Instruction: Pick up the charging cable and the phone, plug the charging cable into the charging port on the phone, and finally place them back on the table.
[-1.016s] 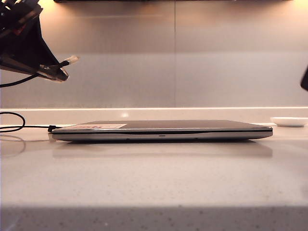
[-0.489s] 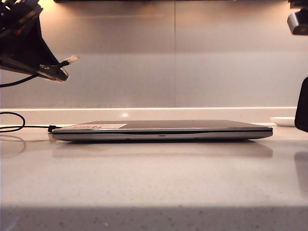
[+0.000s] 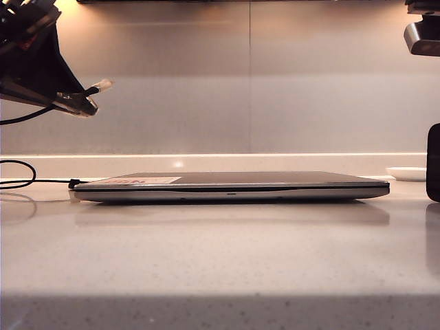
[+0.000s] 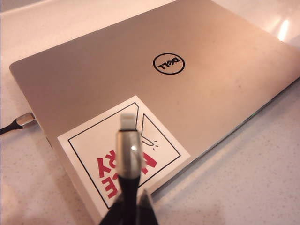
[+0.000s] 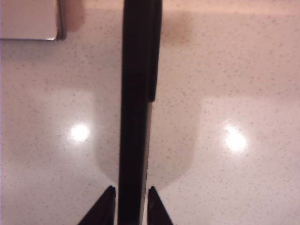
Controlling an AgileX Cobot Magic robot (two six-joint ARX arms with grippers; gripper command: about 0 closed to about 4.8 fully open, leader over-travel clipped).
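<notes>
My left gripper (image 3: 81, 103) hangs high at the left, above the laptop's corner, shut on the charging cable (image 4: 127, 180). The cable's silvery plug tip (image 4: 129, 140) sticks out past the fingers, free in the air. At the right edge of the exterior view the black phone (image 3: 434, 162) stands on end, its lower end down at the table (image 3: 220, 261). My right gripper (image 5: 131, 190) points down over the phone (image 5: 136, 93). The phone sits edge-on between its fingers, with a thin gap on each side. The charging port is hidden.
A closed silver laptop (image 3: 230, 185) with a red-and-white sticker lies across the middle. Its own black cord (image 3: 20, 182) is plugged in at its left edge. A white dish (image 3: 411, 173) sits at the back right. Part of the right arm (image 3: 425, 36) shows at the upper right.
The phone has come into view at the right edge and sunk until its lower end is at the table. The left gripper and the cable have not moved.
</notes>
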